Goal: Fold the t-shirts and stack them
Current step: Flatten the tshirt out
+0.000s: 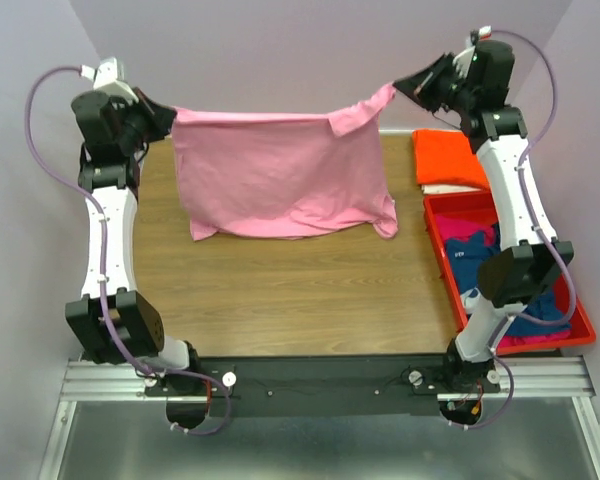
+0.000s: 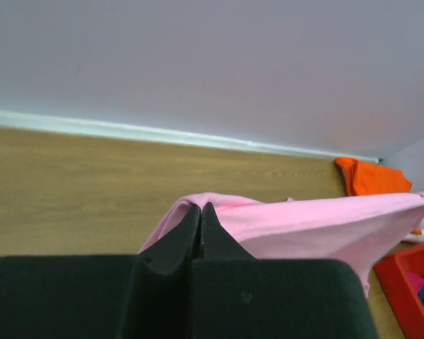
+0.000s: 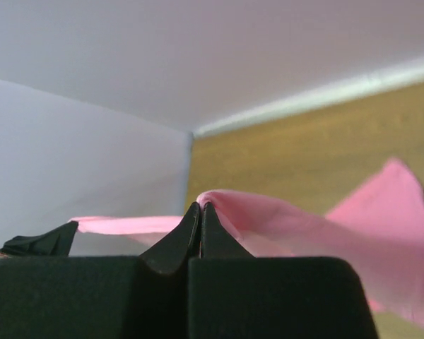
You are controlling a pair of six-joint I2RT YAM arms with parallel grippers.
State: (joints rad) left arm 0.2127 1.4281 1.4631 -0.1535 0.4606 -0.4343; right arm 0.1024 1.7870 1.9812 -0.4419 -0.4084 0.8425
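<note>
Top view: overhead from behind, looking down. Wrist views: close, facing far wall [image 2: 212, 63]. All share pink t-shirt [image 1: 280, 180].

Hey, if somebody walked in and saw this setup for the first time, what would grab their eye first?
The pink t-shirt, held up like a banner over the far side of the table, with the left gripper and right gripper each shut on a top corner. Next, the folded orange t-shirt at far right and the red bin of clothes just nearer.
</note>
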